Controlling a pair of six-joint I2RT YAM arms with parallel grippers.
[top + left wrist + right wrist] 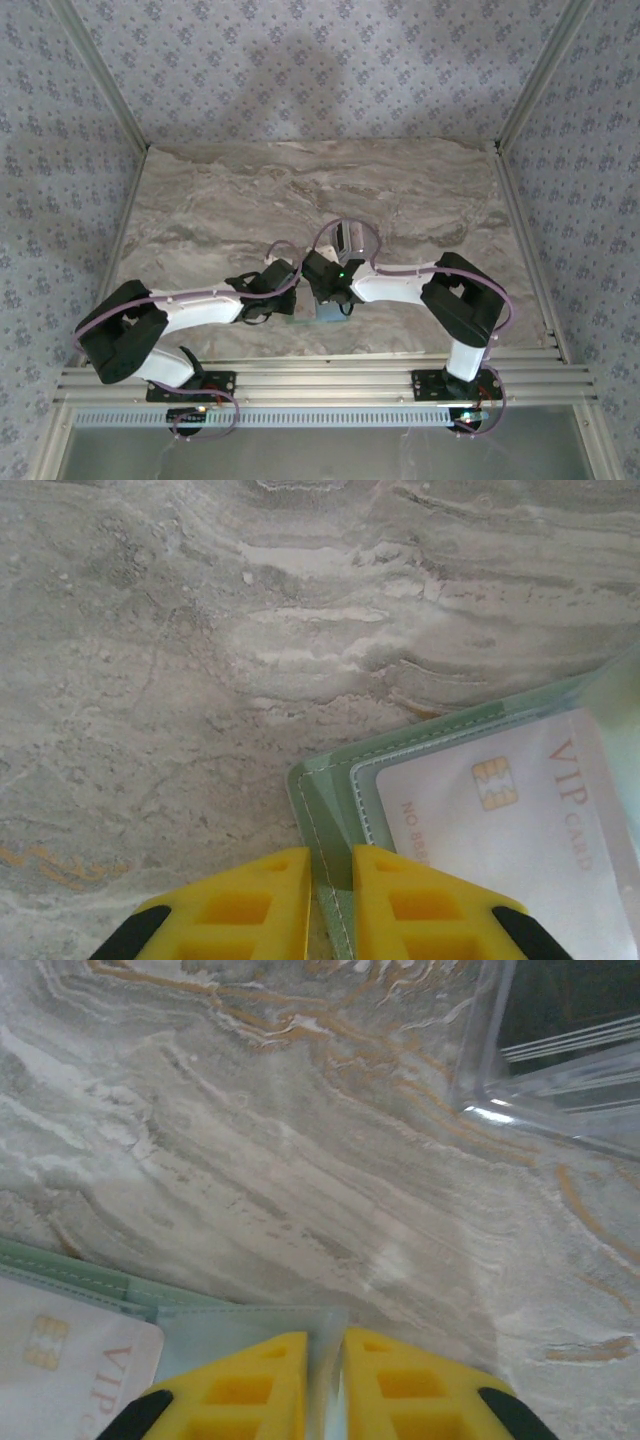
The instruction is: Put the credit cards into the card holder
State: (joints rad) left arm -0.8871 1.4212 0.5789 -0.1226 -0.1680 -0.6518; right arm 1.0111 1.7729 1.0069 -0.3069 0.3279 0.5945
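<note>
The sage-green card holder (335, 800) lies open on the marble table, near the front middle in the top view (322, 313). A pale credit card (500, 830) with a gold chip and "VIP CARD" lettering sits in its clear pocket and also shows in the right wrist view (60, 1360). My left gripper (331, 865) is part open around the holder's stitched edge by its corner. My right gripper (327, 1360) is closing on the thin edge of the holder's pale panel (230, 1325). Both arms meet over the holder.
A clear plastic box (560, 1060) stands on the table just beyond the right gripper, and it sits behind the two wrists in the top view (352, 238). Patterned walls and metal rails (520, 250) enclose the marble tabletop (220, 200).
</note>
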